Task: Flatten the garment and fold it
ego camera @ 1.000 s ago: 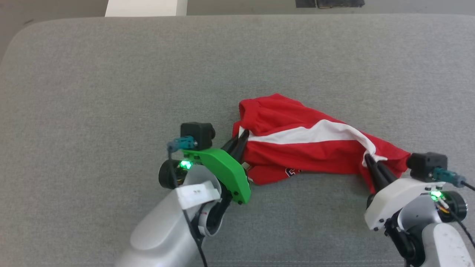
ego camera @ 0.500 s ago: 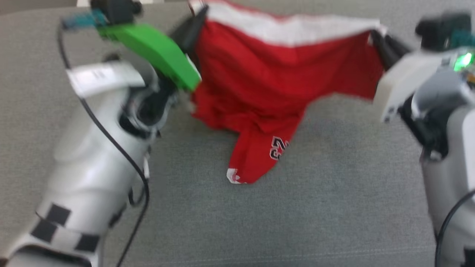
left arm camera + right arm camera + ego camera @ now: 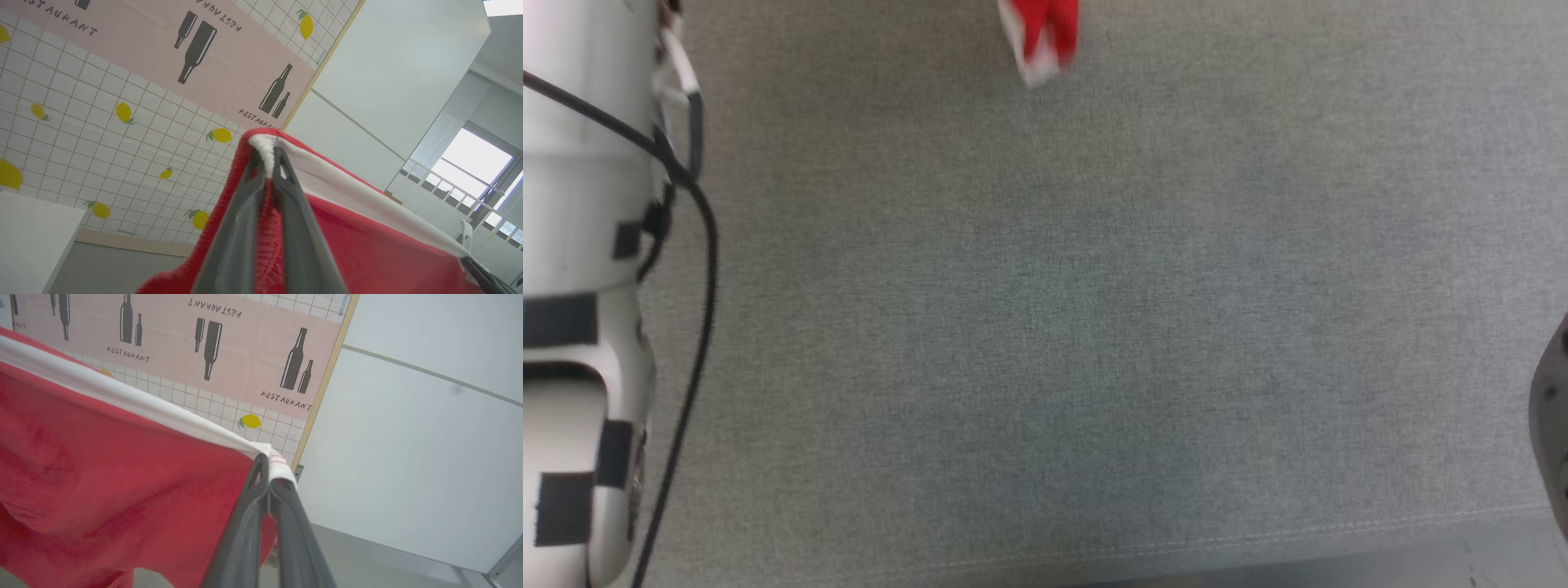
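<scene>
1. Basketball shorts [image 3: 102, 457] hang in the air, stretched between our two grippers and lifted well clear of the surface below. In the head view a blurred red and white tip dangles at the top edge.
2. Our left gripper [image 3: 268, 163] has its fingers pressed almost together on a bunched corner, where the white edging meets gathered red cloth. Our right gripper [image 3: 267, 473] is clamped tight on the opposite corner, on a white tab with thin red stitching.
3. We judge this to be the lift-and-spread step, ahead of laying the shorts flat. To do it well, both pinches need to be firm, since the thin, slick cloth could slide out. The grippers should be level and far enough apart that the top edge runs straight. The hanging lower edge should touch down first, and then we can draw the rest back over it.
4. The cloth is bright red with a white stripe [image 3: 367, 196] along the held edge. The stripe is nearly taut, while the red below it sags in soft folds and is not yet flat.
5. Beneath lies the grey upholstered surface [image 3: 1094, 327]. Our left forearm [image 3: 572, 204] and its black cable [image 3: 698, 327] are at the left of the head view.
6. Farthest off are a tiled wall [image 3: 102, 134] printed with lemons, a pink banner [image 3: 204, 347] of bottles, and a bright window [image 3: 474, 163].
</scene>
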